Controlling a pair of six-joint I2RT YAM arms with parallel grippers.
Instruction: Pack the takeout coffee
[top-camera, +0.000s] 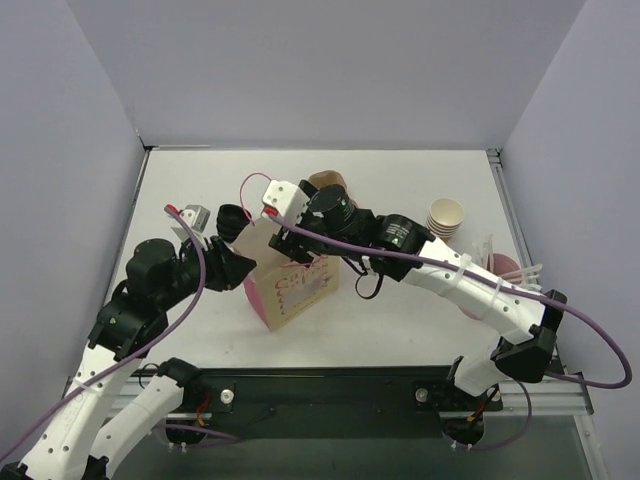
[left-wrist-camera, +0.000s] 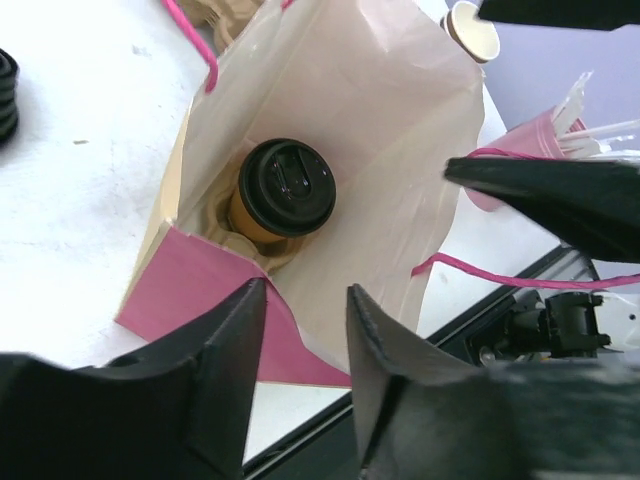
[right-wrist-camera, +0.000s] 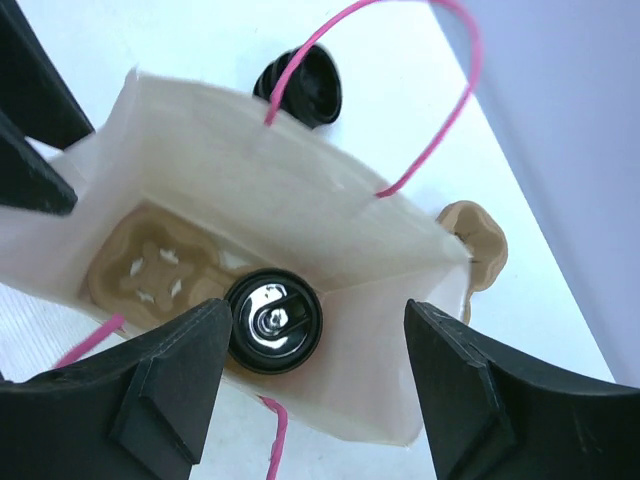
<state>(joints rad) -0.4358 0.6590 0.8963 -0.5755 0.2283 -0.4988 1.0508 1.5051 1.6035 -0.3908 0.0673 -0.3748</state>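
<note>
The takeout coffee (left-wrist-camera: 287, 190), a brown paper cup with a black lid, stands upright in a tan cup holder (right-wrist-camera: 150, 265) at the bottom of an open pink paper bag (left-wrist-camera: 380, 150). In the right wrist view the coffee (right-wrist-camera: 272, 320) shows from straight above inside the bag (right-wrist-camera: 300, 180). My left gripper (left-wrist-camera: 305, 292) is open just above the bag's near pink rim, with nothing between its fingers. Over the bag's mouth my right gripper (right-wrist-camera: 318, 315) is open wide and holds nothing. In the top view both grippers (top-camera: 250, 266) (top-camera: 305, 252) meet at the bag (top-camera: 295, 290), and the coffee is hidden.
A stack of lidless tan cups (top-camera: 445, 217) stands at the right. A stack of black lids (top-camera: 232, 218) sits left of the bag. Another tan cup holder (top-camera: 328, 182) lies behind the bag. A pink cup of white straws (top-camera: 500, 270) is at the far right.
</note>
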